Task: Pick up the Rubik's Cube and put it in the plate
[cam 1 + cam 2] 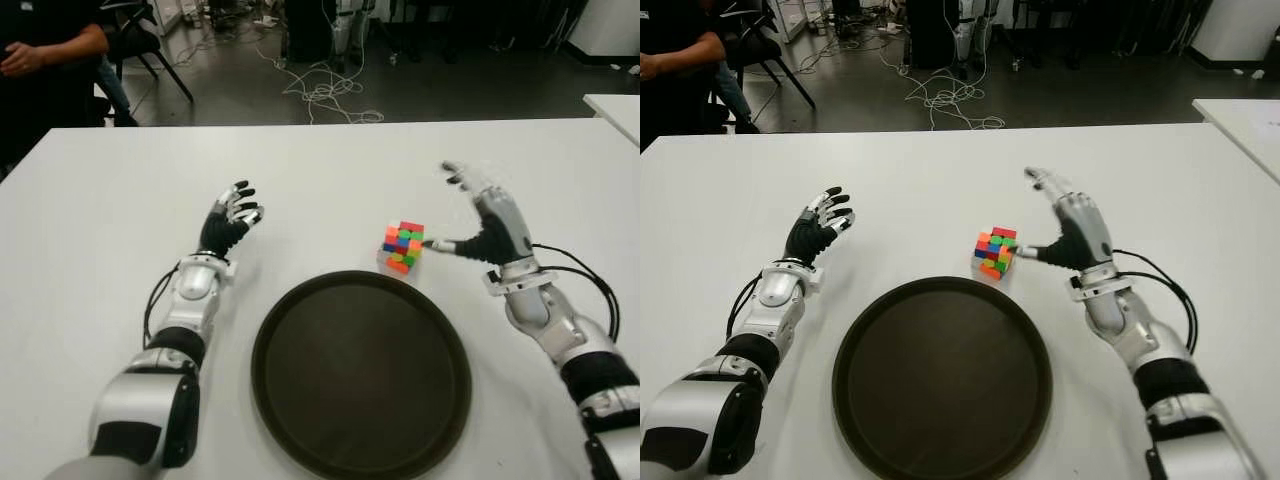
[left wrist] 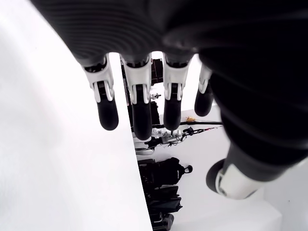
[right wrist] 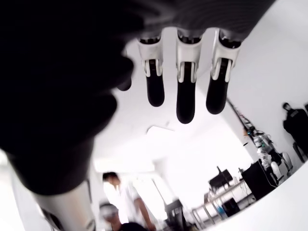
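The Rubik's Cube (image 1: 402,246) sits on the white worktop (image 1: 90,220) just beyond the plate (image 1: 361,373) rim. It looks light, rigid and smooth-faced, best pinched across opposite flat sides. The right robot hand (image 1: 480,225) is spread beside it, thumb at its side, holding nothing. The left robot hand (image 1: 229,220) shows open, left of the plate. Nothing blocks the short path.

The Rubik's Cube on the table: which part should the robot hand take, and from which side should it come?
Probably the two opposite upright faces of the Rubik's Cube, from above and from the robot's right. The cube sits on the white table just beyond the plate rim, with its top and far sides free. The right robot hand is open beside it, thumb nearly touching. The left robot hand is open, left of the plate.
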`<action>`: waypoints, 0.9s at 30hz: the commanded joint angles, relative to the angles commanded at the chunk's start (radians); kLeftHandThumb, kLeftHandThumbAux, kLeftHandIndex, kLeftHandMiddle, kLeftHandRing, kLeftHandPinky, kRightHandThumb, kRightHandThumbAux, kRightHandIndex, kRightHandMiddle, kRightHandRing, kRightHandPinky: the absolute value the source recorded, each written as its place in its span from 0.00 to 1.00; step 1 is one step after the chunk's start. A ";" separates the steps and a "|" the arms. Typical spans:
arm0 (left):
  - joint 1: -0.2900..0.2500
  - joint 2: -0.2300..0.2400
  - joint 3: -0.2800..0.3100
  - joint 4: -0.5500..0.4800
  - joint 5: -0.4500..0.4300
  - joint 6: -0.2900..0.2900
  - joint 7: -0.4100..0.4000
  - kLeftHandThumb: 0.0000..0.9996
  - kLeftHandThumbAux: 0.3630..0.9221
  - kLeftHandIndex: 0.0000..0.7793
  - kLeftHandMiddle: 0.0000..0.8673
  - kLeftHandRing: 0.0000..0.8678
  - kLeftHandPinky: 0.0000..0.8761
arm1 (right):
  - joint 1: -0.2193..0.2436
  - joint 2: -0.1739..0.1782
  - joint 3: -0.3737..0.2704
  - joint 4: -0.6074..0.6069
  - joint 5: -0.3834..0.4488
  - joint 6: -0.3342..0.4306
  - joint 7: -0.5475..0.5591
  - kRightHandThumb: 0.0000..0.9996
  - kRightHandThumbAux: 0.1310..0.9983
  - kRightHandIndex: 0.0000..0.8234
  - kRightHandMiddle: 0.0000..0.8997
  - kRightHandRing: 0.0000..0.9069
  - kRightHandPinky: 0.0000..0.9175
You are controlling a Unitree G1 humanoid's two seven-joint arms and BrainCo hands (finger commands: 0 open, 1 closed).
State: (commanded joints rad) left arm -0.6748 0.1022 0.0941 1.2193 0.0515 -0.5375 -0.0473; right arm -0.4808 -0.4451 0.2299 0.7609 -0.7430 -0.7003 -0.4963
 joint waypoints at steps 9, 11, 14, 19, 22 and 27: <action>0.001 0.001 -0.002 -0.001 0.001 0.000 0.001 0.16 0.57 0.16 0.19 0.19 0.18 | -0.031 -0.074 0.095 -0.158 -0.068 0.213 0.314 0.00 0.72 0.12 0.18 0.21 0.19; 0.002 0.001 -0.002 -0.002 0.001 -0.001 0.001 0.16 0.58 0.16 0.19 0.19 0.18 | -0.041 -0.086 0.111 -0.213 -0.063 0.268 0.440 0.00 0.72 0.12 0.17 0.19 0.16; 0.002 0.001 -0.002 -0.003 0.001 -0.002 0.001 0.16 0.60 0.16 0.19 0.20 0.19 | -0.047 -0.104 0.136 -0.268 -0.065 0.335 0.593 0.00 0.72 0.12 0.16 0.17 0.14; 0.003 0.001 0.001 -0.003 -0.002 -0.001 -0.001 0.16 0.61 0.16 0.20 0.20 0.20 | -0.031 -0.096 0.156 -0.310 -0.077 0.399 0.669 0.00 0.72 0.13 0.15 0.16 0.13; 0.003 -0.001 0.001 -0.004 -0.003 -0.002 0.000 0.15 0.61 0.16 0.21 0.21 0.21 | -0.022 -0.101 0.159 -0.343 -0.071 0.428 0.702 0.00 0.71 0.13 0.15 0.15 0.12; 0.002 0.000 0.000 -0.004 -0.002 0.002 0.002 0.16 0.62 0.17 0.21 0.21 0.20 | -0.002 -0.112 0.158 -0.423 -0.058 0.469 0.767 0.00 0.71 0.12 0.14 0.14 0.11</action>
State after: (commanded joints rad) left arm -0.6724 0.1022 0.0946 1.2153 0.0494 -0.5354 -0.0456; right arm -0.4831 -0.5566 0.3877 0.3379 -0.8008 -0.2312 0.2710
